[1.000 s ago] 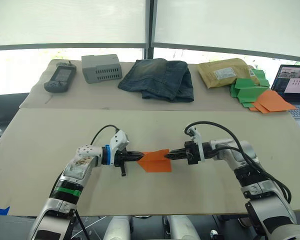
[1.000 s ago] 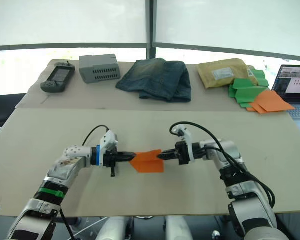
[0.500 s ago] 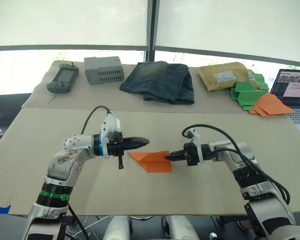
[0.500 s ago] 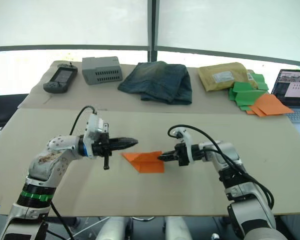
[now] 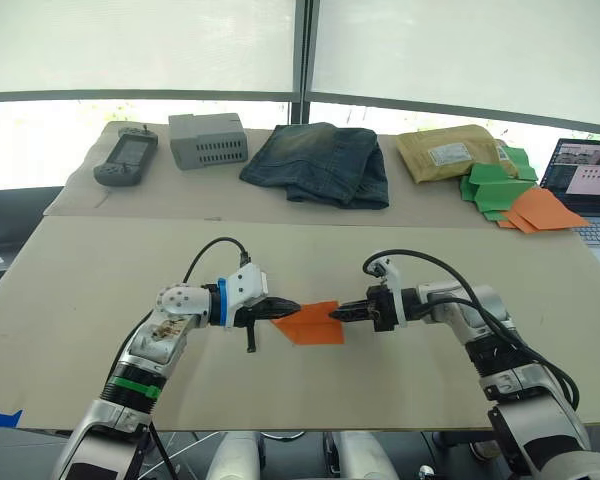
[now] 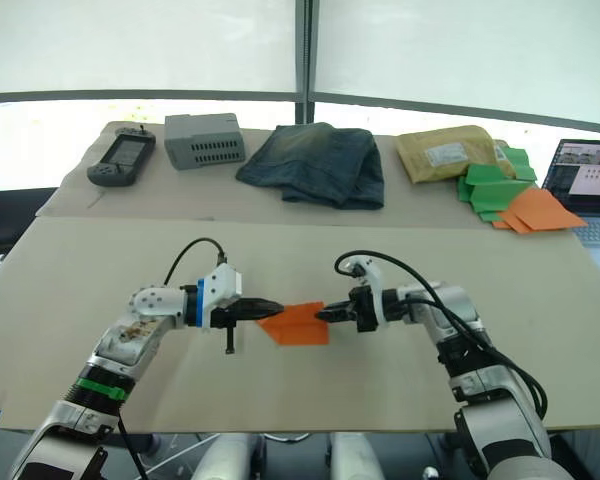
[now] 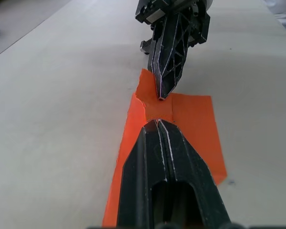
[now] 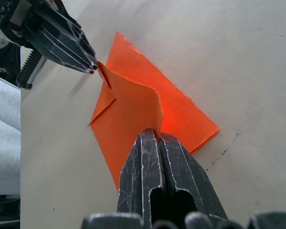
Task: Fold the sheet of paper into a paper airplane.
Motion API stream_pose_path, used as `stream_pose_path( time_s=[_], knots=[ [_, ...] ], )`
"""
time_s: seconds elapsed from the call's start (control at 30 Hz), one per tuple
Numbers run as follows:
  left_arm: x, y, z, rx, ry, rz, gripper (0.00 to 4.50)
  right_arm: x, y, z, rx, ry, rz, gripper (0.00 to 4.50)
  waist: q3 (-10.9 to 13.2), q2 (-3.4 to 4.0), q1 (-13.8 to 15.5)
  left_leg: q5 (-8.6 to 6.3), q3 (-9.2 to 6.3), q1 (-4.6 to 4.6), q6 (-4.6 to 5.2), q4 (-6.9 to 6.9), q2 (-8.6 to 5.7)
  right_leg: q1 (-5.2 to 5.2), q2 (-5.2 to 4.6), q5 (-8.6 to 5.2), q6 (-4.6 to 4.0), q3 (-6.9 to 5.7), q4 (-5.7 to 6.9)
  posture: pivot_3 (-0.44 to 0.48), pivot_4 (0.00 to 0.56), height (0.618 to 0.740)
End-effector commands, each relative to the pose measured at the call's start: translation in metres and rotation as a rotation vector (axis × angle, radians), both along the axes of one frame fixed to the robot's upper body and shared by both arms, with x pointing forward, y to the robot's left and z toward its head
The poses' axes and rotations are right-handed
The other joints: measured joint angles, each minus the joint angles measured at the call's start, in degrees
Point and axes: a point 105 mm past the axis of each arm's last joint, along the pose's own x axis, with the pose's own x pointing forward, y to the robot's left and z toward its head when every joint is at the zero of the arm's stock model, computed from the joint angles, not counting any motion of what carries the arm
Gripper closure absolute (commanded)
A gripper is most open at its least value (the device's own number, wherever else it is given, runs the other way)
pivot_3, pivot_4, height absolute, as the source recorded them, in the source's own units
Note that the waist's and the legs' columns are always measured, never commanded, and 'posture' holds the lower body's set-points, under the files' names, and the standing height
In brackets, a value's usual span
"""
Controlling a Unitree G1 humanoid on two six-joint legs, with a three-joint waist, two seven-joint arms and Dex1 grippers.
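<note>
The sheet of paper [image 5: 315, 325], bright orange and folded into a layered, pointed shape, lies on the near table between my two grippers. My right gripper [image 5: 334, 314] is shut on a raised fold at its right side; in the right wrist view the paper [image 8: 133, 109] rises up to the fingertips [image 8: 155, 131]. My left gripper [image 5: 296, 307] is shut, and its tips rest at the paper's left corner, beside a small upturned flap [image 8: 103, 72]. In the left wrist view the two gripper tips nearly meet over the paper [image 7: 195, 119].
On the far table stand a handheld device [image 5: 125, 158], a grey box [image 5: 208, 138], folded jeans [image 5: 320, 160], a padded envelope [image 5: 448, 147] and a pile of green and orange paper pieces [image 5: 510, 190]. A laptop [image 5: 592, 180] sits at the right edge.
Half a second ago my left gripper hung raised, up and left of the paper. It has come back down to the paper's left corner. The right gripper has kept its hold.
</note>
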Motion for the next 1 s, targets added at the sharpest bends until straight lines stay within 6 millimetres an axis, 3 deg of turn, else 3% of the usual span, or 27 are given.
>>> stream_pose_path(
  time_s=[0.03,0.27,0.43,0.6,0.67,0.77,1.0],
  knots=[
    [-0.004,-0.005,-0.006,0.010,-0.016,-0.016,4.50,-0.013,-0.015,-0.034,-0.078,0.129,-0.066,4.47,0.0,0.00,0.0,0.00,0.01,0.00,0.00,0.00,0.00,0.00,0.00,0.00,0.00,0.01,0.00,0.000,0.150,0.722],
    [-0.002,-0.001,-0.015,0.022,-0.004,0.019,4.50,-0.011,-0.017,-0.029,-0.050,0.113,-0.097,4.47,0.0,0.05,0.3,-0.02,-0.07,-0.07,-0.02,-0.03,0.03,-0.02,-0.03,0.00,0.01,-0.03,-0.15,0.000,0.150,0.722],
    [0.004,0.001,-0.010,-0.033,0.024,0.063,4.50,-0.012,-0.019,-0.027,-0.045,0.114,-0.099,4.47,0.0,0.09,0.4,-0.04,-0.09,-0.22,0.01,-0.06,0.05,-0.02,-0.04,0.06,0.10,-0.10,-0.47,0.000,0.150,0.722],
    [-0.005,-0.014,0.035,-0.262,0.038,-0.010,4.50,-0.014,-0.020,-0.030,-0.058,0.127,-0.101,4.47,0.0,0.09,0.4,-0.05,-0.12,-0.42,0.07,-0.06,0.05,-0.11,-0.09,0.09,0.15,-0.14,-0.57,0.000,0.150,0.722],
    [-0.010,-0.018,0.043,-0.279,0.049,-0.045,4.50,-0.015,-0.019,-0.032,-0.061,0.132,-0.099,4.47,0.0,0.09,0.4,-0.05,-0.13,-0.44,0.06,-0.06,0.05,-0.10,-0.09,0.10,0.16,-0.16,-0.58,0.000,0.150,0.722],
    [-0.017,-0.024,0.040,-0.214,0.042,-0.083,4.50,-0.017,-0.018,-0.033,-0.063,0.143,-0.093,4.47,0.0,0.10,0.4,-0.07,-0.14,-0.43,0.08,-0.07,0.05,-0.08,-0.06,0.10,0.16,-0.17,-0.58,0.000,0.150,0.722],
    [0.002,-0.022,0.020,-0.118,0.013,0.010,4.50,-0.017,-0.016,-0.033,-0.062,0.147,-0.087,4.47,0.0,0.11,0.5,-0.06,-0.15,-0.43,0.10,-0.07,0.03,-0.08,-0.05,0.09,0.16,-0.18,-0.60,0.000,0.150,0.722]
  ],
)
